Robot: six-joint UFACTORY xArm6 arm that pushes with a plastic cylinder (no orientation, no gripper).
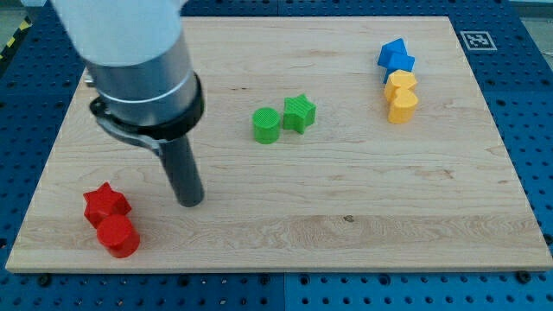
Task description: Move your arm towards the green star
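Observation:
The green star [300, 112] lies on the wooden board [346, 216] a little above the middle, touching a green cylinder [266, 125] on its left. My tip [190, 203] rests on the board at the lower left, well to the left of and below the green star. It stands just right of a red star [105, 204].
A red cylinder-like block [118, 236] sits below the red star. At the upper right, two blue blocks [395, 57] stand above two yellow blocks [401, 95]. The arm's grey body [138, 60] covers the board's upper left corner.

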